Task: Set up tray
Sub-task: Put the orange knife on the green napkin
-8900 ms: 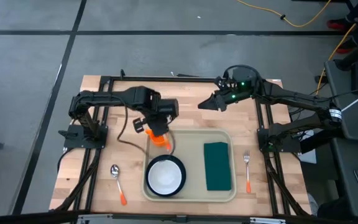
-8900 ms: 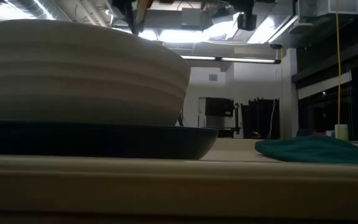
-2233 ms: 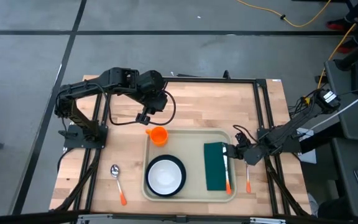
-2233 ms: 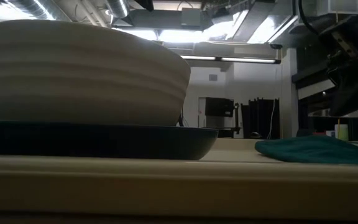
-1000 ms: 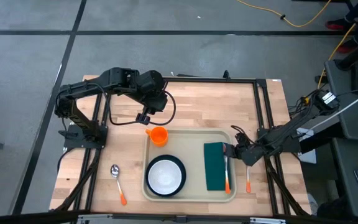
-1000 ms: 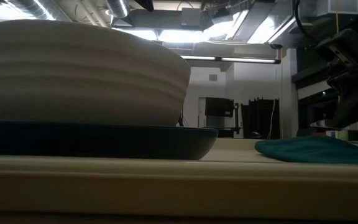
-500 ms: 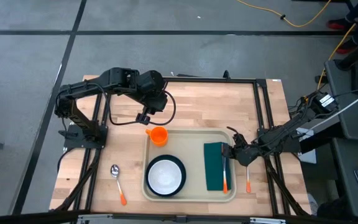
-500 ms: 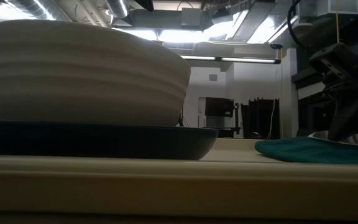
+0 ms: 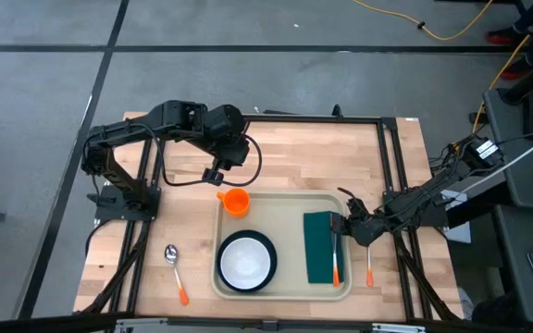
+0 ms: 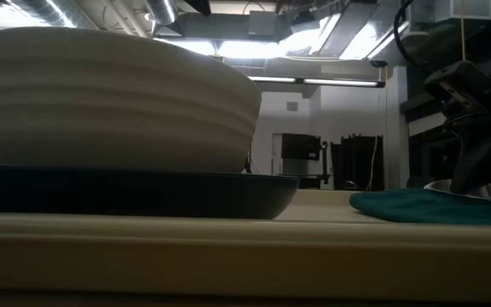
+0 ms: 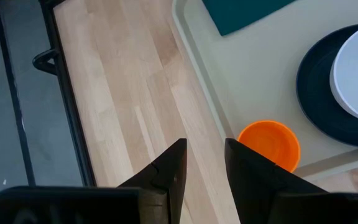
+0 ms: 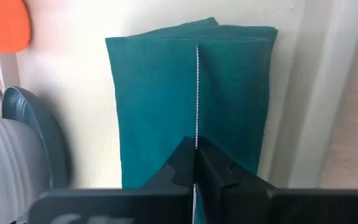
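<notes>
We are watching the orange-handled knife (image 9: 335, 264) settling lower than a second ago: in the low view's lower right its blade is now lying close along the teal napkin (image 9: 319, 245), inside the right half of the tray (image 9: 290, 202) at the centre of the bench. The right claw (image 9: 344, 225) is still clenched on the knife, so we are judging the placement nearly done. The fork (image 9: 368, 264) and spoon (image 9: 176, 273) are waiting outside the tray. Whether blade and cloth are touching is escaping us, and the white bowl (image 9: 245, 262) is blocking the low view's left. Farther up, the left claw (image 9: 214, 173) is hovering released and empty above the orange cup (image 9: 236, 201).
</notes>
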{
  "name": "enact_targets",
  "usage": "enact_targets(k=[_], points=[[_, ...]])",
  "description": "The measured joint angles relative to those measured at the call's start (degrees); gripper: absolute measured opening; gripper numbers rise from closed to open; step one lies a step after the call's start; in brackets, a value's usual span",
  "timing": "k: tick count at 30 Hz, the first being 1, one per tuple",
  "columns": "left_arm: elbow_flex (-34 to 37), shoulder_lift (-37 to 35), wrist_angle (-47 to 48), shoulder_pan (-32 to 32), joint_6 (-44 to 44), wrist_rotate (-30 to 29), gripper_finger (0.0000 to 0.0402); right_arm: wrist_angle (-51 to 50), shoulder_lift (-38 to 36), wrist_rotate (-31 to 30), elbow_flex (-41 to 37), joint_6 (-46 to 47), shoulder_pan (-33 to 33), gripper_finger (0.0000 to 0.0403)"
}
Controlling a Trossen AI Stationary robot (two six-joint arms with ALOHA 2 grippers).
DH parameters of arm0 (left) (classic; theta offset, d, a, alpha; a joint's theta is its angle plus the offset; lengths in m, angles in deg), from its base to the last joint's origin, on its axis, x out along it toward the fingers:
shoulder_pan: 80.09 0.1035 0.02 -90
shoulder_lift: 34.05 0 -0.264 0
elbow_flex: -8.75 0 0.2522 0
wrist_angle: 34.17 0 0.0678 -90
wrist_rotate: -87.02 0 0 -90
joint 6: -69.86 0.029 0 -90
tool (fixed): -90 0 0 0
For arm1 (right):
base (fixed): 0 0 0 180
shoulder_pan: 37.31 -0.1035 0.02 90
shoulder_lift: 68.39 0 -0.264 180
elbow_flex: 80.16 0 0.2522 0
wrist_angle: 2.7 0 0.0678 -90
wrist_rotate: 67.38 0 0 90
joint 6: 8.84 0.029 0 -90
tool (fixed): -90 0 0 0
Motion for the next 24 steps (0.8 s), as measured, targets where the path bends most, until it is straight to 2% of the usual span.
enact_targets(k=[7,18,24], points=[[0.0,0.0,0.02,0.0,-1.36,0.17,0.0102,-0.55,0.0,0.0,0.0,0.22,0.0,0.005],[0.0,0.0,0.02,-0.02,-1.4,0.13,0.0102,-1.17,-0.18,-0.39,0.0,-0.7,0.0,0.0052],[0.0,0.0,0.0,-0.02,-1.51,0.06,0.0102,6.13,-2.27,-3.2,0.08,-6.62,0.0,0.0052]])
